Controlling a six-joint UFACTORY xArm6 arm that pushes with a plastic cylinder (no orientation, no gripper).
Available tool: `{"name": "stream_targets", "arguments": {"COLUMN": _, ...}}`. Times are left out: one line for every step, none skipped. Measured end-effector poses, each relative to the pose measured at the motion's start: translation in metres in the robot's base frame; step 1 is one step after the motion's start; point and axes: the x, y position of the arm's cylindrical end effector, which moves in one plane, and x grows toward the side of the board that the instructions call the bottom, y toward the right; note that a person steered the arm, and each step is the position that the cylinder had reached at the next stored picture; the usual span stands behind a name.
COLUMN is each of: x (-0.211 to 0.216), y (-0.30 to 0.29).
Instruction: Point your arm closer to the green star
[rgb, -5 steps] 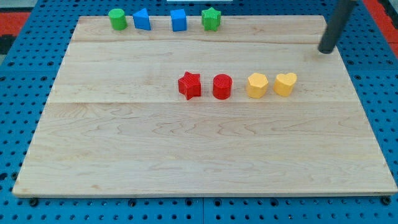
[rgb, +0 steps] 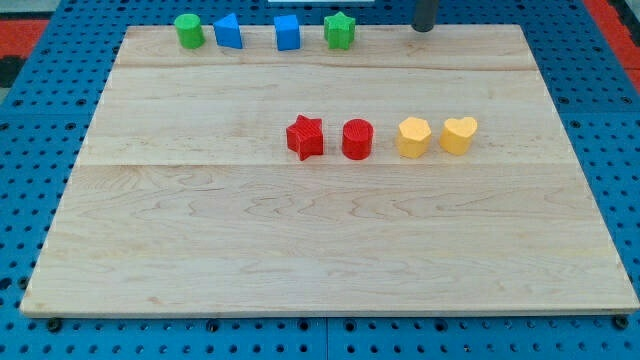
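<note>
The green star (rgb: 340, 31) sits at the top edge of the wooden board (rgb: 320, 230), last on the right in a row of four blocks. My tip (rgb: 423, 28) is at the view's top, to the right of the green star, about a block's width and a half away from it, at the board's top edge. Only the rod's short lower end shows.
Left of the star along the top edge are a blue cube (rgb: 287, 32), a blue triangle (rgb: 228, 31) and a green cylinder (rgb: 187, 30). In the board's middle stand a red star (rgb: 305, 137), a red cylinder (rgb: 357, 139), a yellow hexagon (rgb: 413, 137) and a yellow heart (rgb: 459, 134).
My tip has moved up and to the left, from near the board's right edge to the top edge, closer to the green star. No block has moved.
</note>
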Motion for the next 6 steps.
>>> {"name": "stream_targets", "arguments": {"x": 0.0, "y": -0.002}}
{"name": "stream_targets", "arguments": {"x": 0.001, "y": -0.001}}
{"name": "stream_targets", "arguments": {"x": 0.001, "y": -0.017}}
{"name": "stream_targets", "arguments": {"x": 0.0, "y": -0.047}}
{"name": "stream_targets", "arguments": {"x": 0.001, "y": -0.048}}
{"name": "stream_targets", "arguments": {"x": 0.002, "y": -0.048}}
